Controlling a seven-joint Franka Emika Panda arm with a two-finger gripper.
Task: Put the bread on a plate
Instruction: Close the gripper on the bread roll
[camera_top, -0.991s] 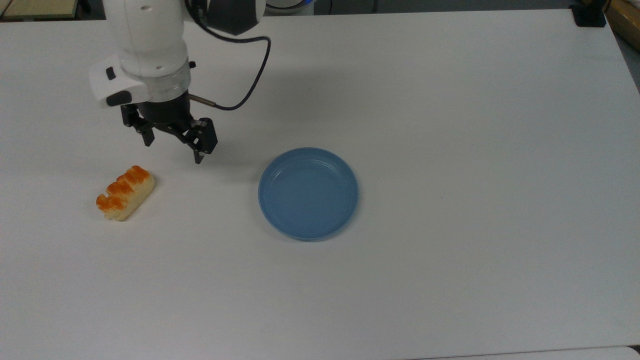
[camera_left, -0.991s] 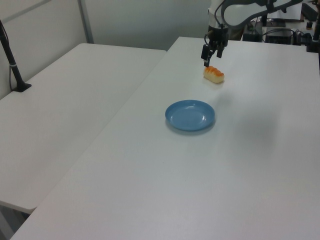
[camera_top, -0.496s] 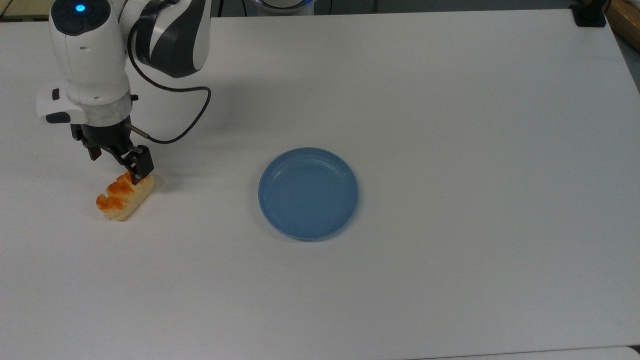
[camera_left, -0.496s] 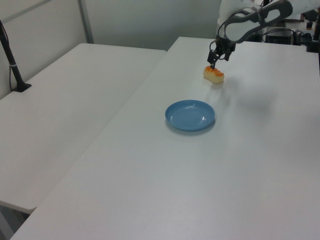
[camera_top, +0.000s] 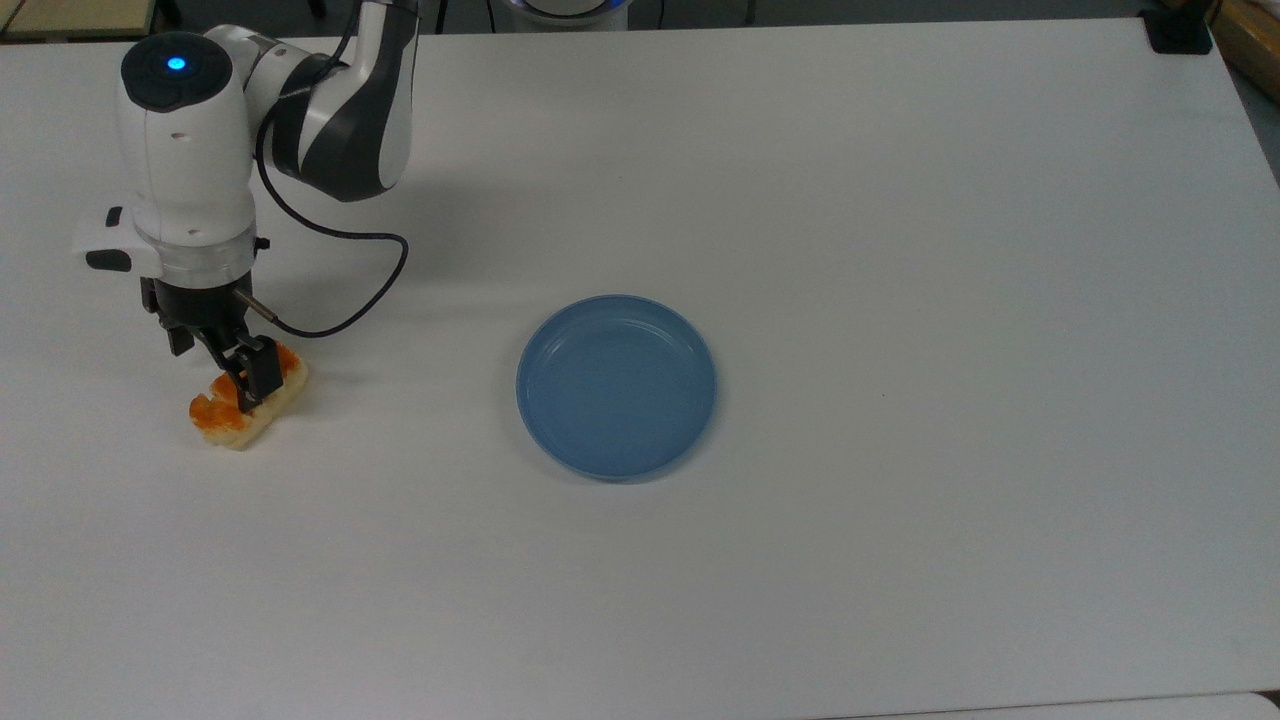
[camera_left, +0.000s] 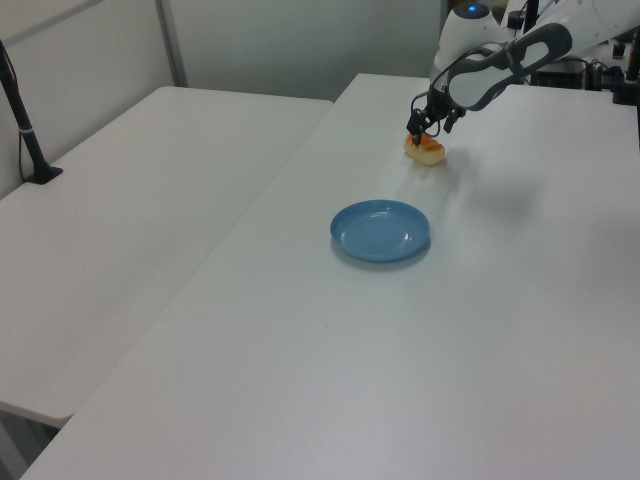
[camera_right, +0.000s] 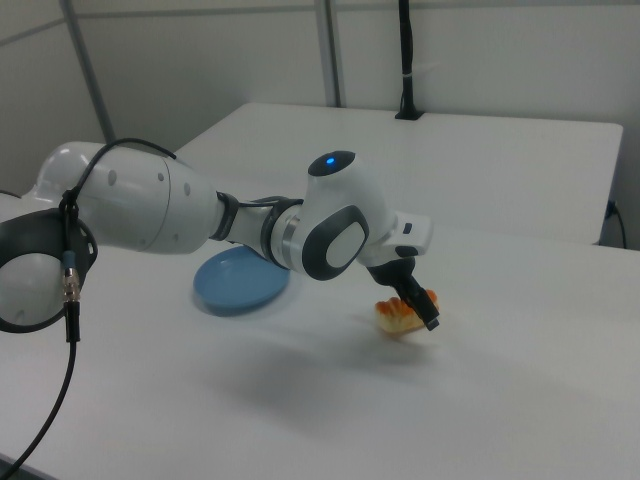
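The bread (camera_top: 218, 420), a pale-yellow roll with orange-brown bumps, lies on the white table at the top view's left. My gripper (camera_top: 215, 368) is down at it and open: one black finger (camera_top: 255, 378) crosses the roll's middle, the other stands just off its far side. In the right view a finger (camera_right: 420, 305) stands in front of the bread (camera_right: 393, 316). The blue plate (camera_top: 616, 386) sits empty, well to the right of the bread in the top view. In the left view the gripper (camera_left: 430, 128) is over the bread (camera_left: 428, 153), beyond the plate (camera_left: 380, 230).
The white table (camera_top: 900, 300) stretches wide to the top view's right. A black cable (camera_top: 340, 300) loops from my wrist just above the tabletop. A second white table (camera_left: 130, 180) stands at the left view's left, with a black post (camera_left: 25, 125) on it.
My gripper swung from above the table between bread and plate leftward to the bread, then dropped down over it. The roll has shifted slightly. The plate has not moved.
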